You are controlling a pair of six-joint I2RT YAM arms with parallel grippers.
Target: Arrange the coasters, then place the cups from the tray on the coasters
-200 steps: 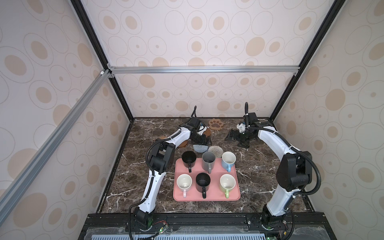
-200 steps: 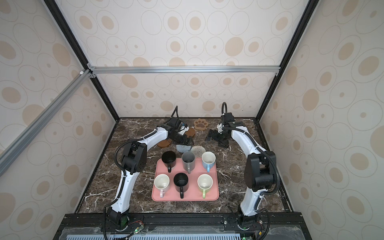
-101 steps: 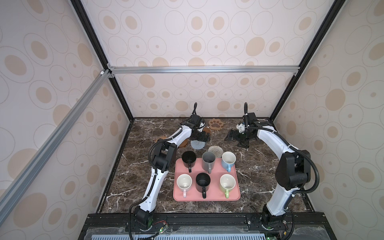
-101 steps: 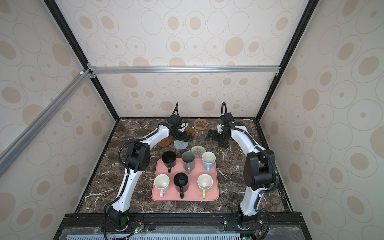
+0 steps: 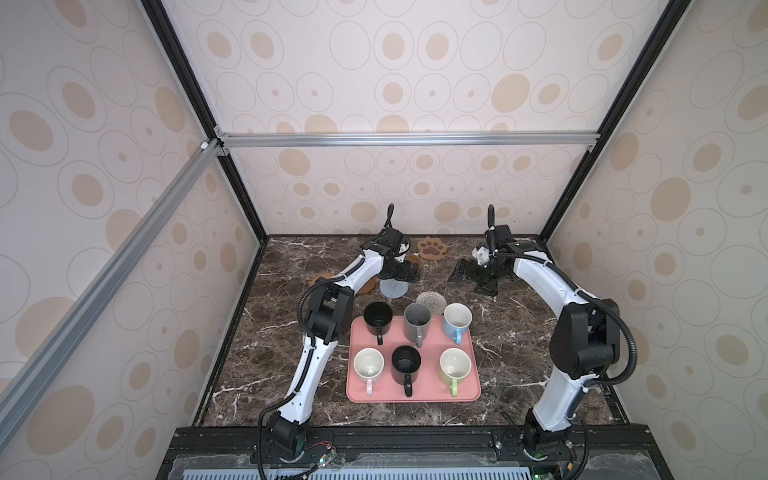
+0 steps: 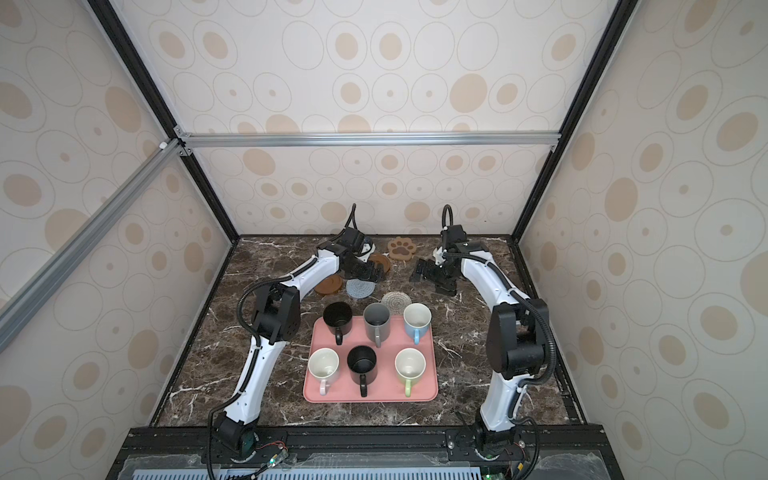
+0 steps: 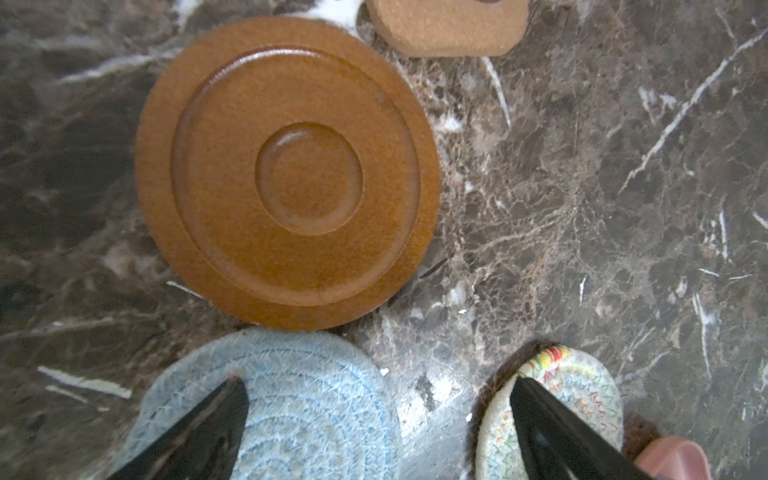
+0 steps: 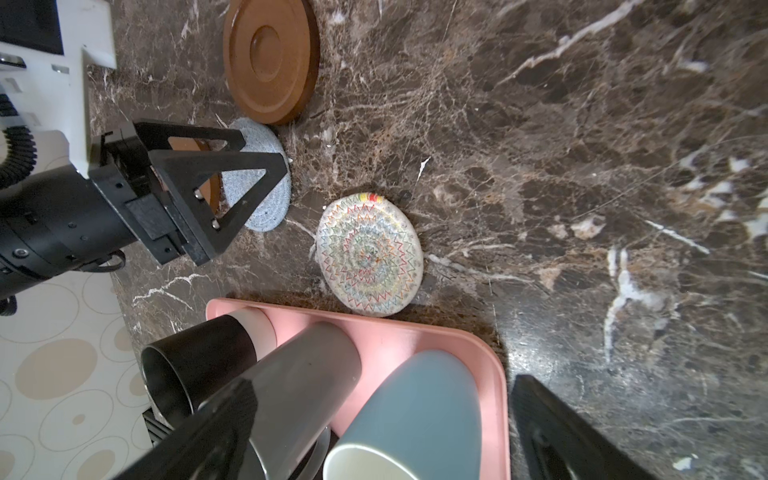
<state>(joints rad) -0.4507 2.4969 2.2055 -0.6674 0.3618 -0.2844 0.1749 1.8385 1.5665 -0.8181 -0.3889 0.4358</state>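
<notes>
The pink tray (image 5: 434, 392) holds several cups, among them a black cup (image 5: 377, 316), a grey cup (image 5: 417, 318) and a light blue cup (image 5: 457, 319). Behind it lie the coasters: blue-grey knitted (image 5: 393, 288), cream knitted (image 5: 431, 300), paw-shaped (image 5: 432, 248), and a brown disc (image 7: 286, 174). Another brown disc (image 6: 328, 286) lies beside the left arm. My left gripper (image 5: 405, 272) hovers open over the blue-grey round (image 7: 291, 407), holding nothing. My right gripper (image 5: 461, 272) hangs open and empty at the back right, apart from the coasters.
The back wall stands close behind the paw coaster (image 6: 402, 248). The left forearm (image 5: 357, 270) crosses over part of a tan disc (image 5: 322, 277). Dark marble table (image 5: 519, 332) shows bare to the right of the tray, and the black frame rail (image 5: 374, 436) runs along the front.
My left gripper has drawn back a little toward the rear wall, uncovering the blue-grey knitted coaster. The right arm has barely moved. Both grippers stay open.
</notes>
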